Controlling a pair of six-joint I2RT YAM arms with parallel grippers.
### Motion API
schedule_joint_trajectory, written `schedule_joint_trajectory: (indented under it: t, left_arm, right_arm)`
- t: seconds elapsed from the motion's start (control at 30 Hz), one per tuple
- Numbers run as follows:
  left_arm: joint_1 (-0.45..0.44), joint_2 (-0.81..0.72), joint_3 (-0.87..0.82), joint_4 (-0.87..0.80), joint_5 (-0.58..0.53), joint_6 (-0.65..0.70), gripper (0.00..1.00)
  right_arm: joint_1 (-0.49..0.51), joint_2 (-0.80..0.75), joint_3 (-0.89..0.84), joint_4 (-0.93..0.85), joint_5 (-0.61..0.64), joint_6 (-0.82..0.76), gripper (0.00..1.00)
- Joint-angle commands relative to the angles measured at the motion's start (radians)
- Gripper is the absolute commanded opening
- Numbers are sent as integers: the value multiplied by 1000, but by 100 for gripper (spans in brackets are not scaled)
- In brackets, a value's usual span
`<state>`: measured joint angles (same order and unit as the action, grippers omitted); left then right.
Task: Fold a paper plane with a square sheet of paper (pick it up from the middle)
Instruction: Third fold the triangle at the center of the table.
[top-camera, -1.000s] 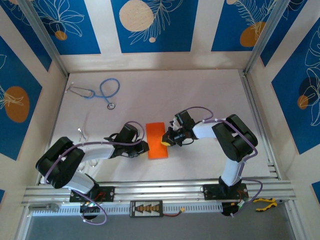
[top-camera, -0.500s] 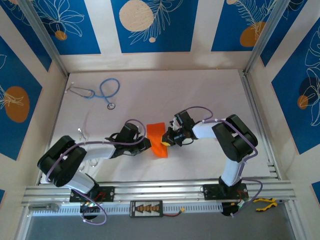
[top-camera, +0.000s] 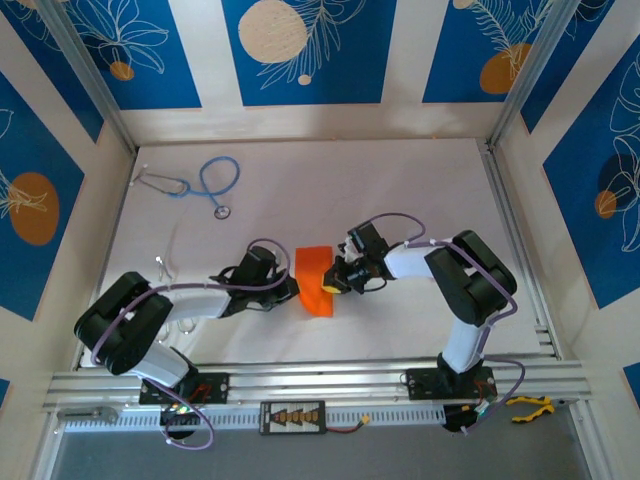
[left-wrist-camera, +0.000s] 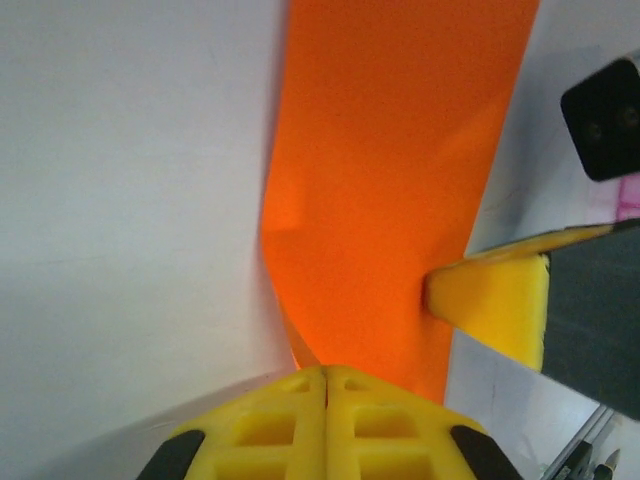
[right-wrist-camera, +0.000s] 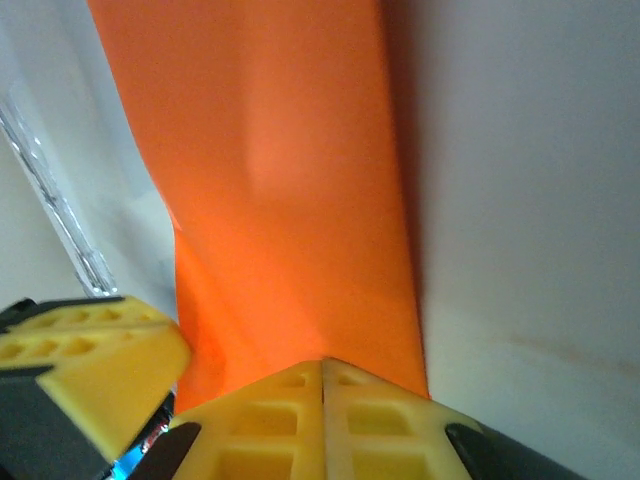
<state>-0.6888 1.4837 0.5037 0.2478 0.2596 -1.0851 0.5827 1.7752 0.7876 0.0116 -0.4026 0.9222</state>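
The orange sheet of paper is a narrow oblong strip in the middle of the table, and its near end is bent and raised. My left gripper is shut on the strip's left edge near that end. My right gripper is shut on the right edge opposite. In the left wrist view the paper curls up into my closed left gripper, with the other arm's yellow finger at its right edge. In the right wrist view the paper runs into my closed right gripper.
A blue stethoscope lies at the back left of the white table. A small pink thing shows at the right edge of the left wrist view. An aluminium rail runs along the near edge, with yellow pliers beyond it.
The strip lay flat a second ago; now its near end is bent up and skewed between the grippers. The left jaws have closed on its edge. The right gripper has stayed shut.
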Motion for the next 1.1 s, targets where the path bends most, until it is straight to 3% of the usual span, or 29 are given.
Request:
schedule_joint_trajectory:
  t: [0.0, 0.2, 0.33, 0.43, 0.57, 0.7, 0.8, 0.97, 1.07]
  left_arm:
    - [8, -51, -30, 29, -14, -42, 0]
    - [9, -119, -75, 58, -16, -110, 0]
    - [8, -174, -99, 50, -27, -134, 0]
    - [7, -213, -104, 16, -41, -134, 0]
    - [7, -240, -111, -1, -51, -139, 0]
    - [7, -251, -122, 4, -51, -147, 0]
    - [7, -258, -122, 2, -53, -149, 0]
    - [7, -278, -120, -16, -63, -144, 0]
    - [8, -291, -119, -32, -73, -142, 0]
  right_arm:
    - [26, -106, -21, -84, 29, -46, 12]
    - [77, -312, -24, -148, 166, -161, 30]
    - [134, -383, -38, -158, 236, -251, 34]
    - [212, -421, -69, -120, 347, -334, 35]
    - [384, -481, -170, 67, 588, -506, 36]
    - [504, -479, -224, 212, 764, -647, 39]
    - [551, -438, -203, 209, 852, -715, 40]
    - [599, -412, -205, 263, 926, -779, 41]
    - [596, -424, -226, 309, 907, -776, 48]
